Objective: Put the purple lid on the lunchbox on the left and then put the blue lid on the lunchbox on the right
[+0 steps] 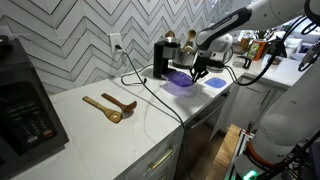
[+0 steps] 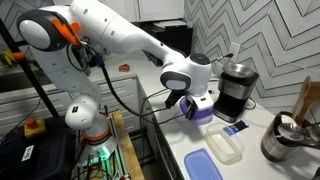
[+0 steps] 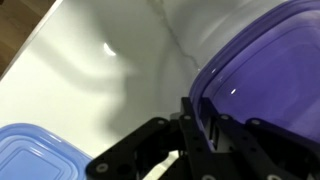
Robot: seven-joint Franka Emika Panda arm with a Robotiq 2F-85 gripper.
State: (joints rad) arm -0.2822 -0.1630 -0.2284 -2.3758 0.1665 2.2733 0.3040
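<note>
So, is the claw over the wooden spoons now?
No, in an exterior view the claw is at the purple lid, well apart from the wooden spoons.

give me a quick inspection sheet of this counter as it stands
surface: white counter, faint marbling in the wrist view
job's things: purple lid held at the gripper; blue lid flat on the counter beside a clear lunchbox
clutter: two wooden spoons, black coffee maker, metal pot
grippers: gripper, fingers look closed on the purple lid's rim
cables: black cable runs from the wall outlet across the counter
surroundings: chevron tile wall; black appliance
</note>
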